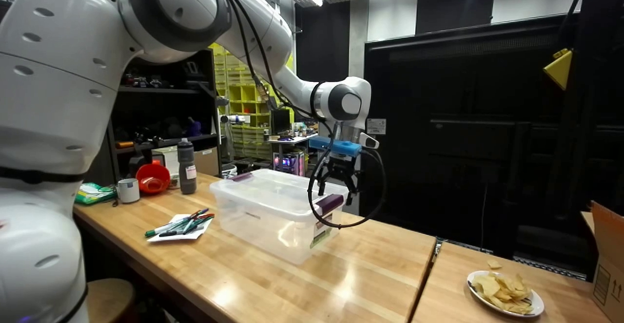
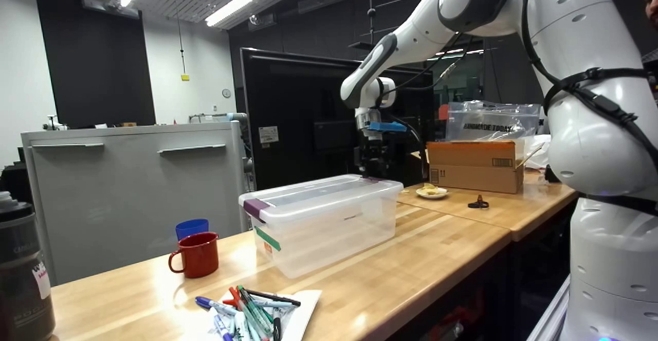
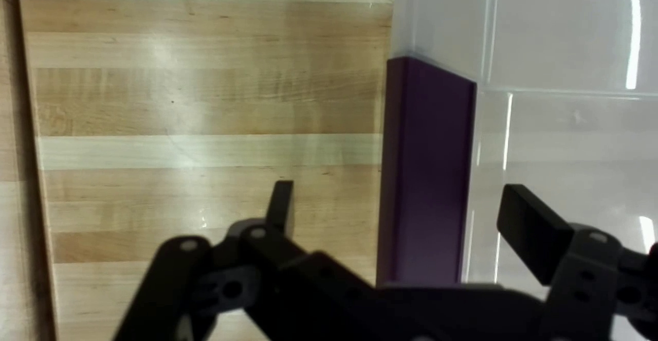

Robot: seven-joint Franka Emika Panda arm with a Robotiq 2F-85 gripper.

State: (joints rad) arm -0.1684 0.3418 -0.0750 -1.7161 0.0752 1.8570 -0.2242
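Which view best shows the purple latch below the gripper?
Wrist view: the latch is large and close there, though the gripper hides one end. Both exterior views show it small; in an exterior view, just a sliver of the latch.

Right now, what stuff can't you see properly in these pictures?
Purple latch: the gripper hides its lower end in the wrist view.
Blue cup: the red mug hides its lower part in an exterior view.
Bottle: the picture's edge cuts off its left side in an exterior view.
Label on the clear bin: too small to read in an exterior view.
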